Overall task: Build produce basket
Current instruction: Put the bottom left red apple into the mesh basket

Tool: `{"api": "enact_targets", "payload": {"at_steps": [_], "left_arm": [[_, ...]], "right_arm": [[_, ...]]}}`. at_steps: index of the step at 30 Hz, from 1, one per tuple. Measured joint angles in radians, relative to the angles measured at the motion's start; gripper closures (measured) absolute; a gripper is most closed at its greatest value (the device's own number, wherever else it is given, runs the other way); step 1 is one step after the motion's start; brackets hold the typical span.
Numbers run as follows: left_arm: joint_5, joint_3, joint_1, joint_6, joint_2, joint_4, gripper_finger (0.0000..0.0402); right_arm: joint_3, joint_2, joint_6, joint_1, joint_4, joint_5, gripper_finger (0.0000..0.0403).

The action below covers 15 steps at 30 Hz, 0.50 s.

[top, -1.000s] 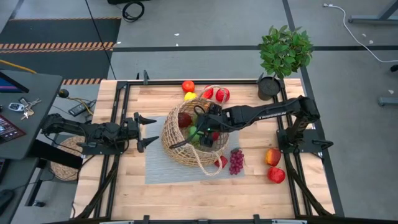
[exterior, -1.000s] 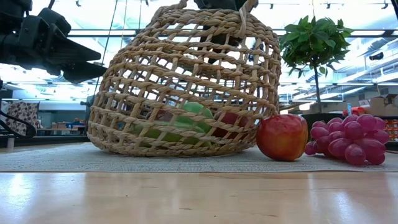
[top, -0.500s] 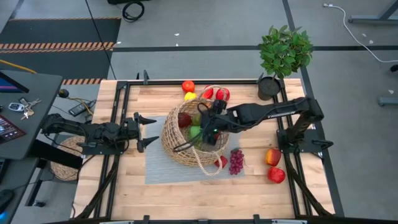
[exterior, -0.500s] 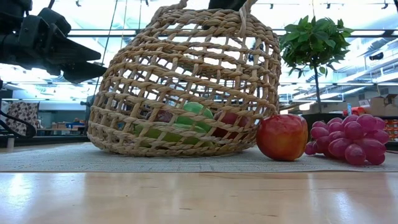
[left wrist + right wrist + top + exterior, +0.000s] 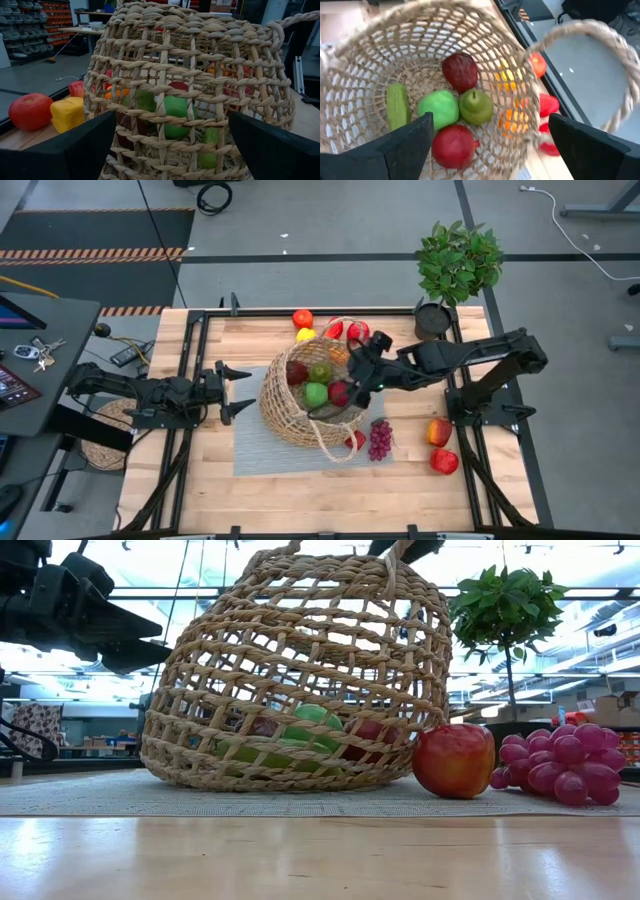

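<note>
right hand (image 5: 362, 376) hangs open and empty above the basket (image 5: 300, 405) rim, left hand (image 5: 232, 389) open beside it.

even, bright overhead light fills the high view, with soft, faint shadows on the bench (image 5: 300, 480). the low view is backlit: ceiling lights glare white behind the basket (image 5: 300, 670), and the near bench reflects them. the right wrist view is motion-blurred.

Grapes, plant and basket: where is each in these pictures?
Grapes (image 5: 560, 762): low view, middle of the bunch.
Plant (image 5: 458, 262): high view, its leaves.
Basket (image 5: 277, 412): high view, its woven side wall.
</note>
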Motion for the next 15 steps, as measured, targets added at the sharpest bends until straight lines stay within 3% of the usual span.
{"api": "enact_targets", "payload": {"at_steps": [15], "left_arm": [[0.000, 0.000, 0.000, 0.000, 0.000, 0.000, 0.0008]], "right_arm": [[-0.263, -0.241, 0.110, 0.008, 0.067, 0.038, 0.0007]]}}
